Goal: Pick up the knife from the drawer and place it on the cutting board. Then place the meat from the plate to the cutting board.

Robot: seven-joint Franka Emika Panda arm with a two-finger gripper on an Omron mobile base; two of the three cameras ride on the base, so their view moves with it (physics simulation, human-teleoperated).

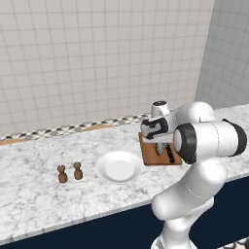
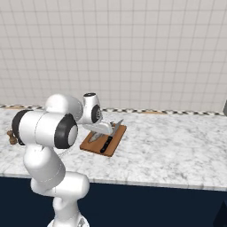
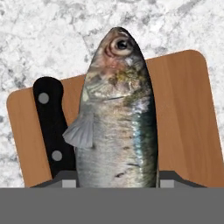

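Observation:
My gripper [image 3: 117, 179] is shut on the meat [image 3: 116, 109], a grey-silver fish clamped between the two fingertips with its head pointing away from the hand. The fish [image 2: 107, 128] hangs just over the reddish-brown cutting board [image 3: 183, 113], tail raised; I cannot tell whether it touches the wood. The knife [image 3: 51, 122] lies on the board beside the fish, its black handle [image 2: 106, 144] toward the counter's front. In the left base view the gripper [image 1: 158, 146] sits over the board [image 1: 151, 158]. The white plate [image 1: 119, 168] left of the board is bare. The drawer is out of view.
Two small brown shakers [image 1: 62, 174] [image 1: 78, 170] stand left of the plate on the marble counter [image 1: 39, 194]. A tiled wall [image 1: 97, 58] runs along the back. Navy cabinet fronts [image 1: 97, 228] lie below the counter's front edge. My own arm [image 1: 209, 141] stands close to the board.

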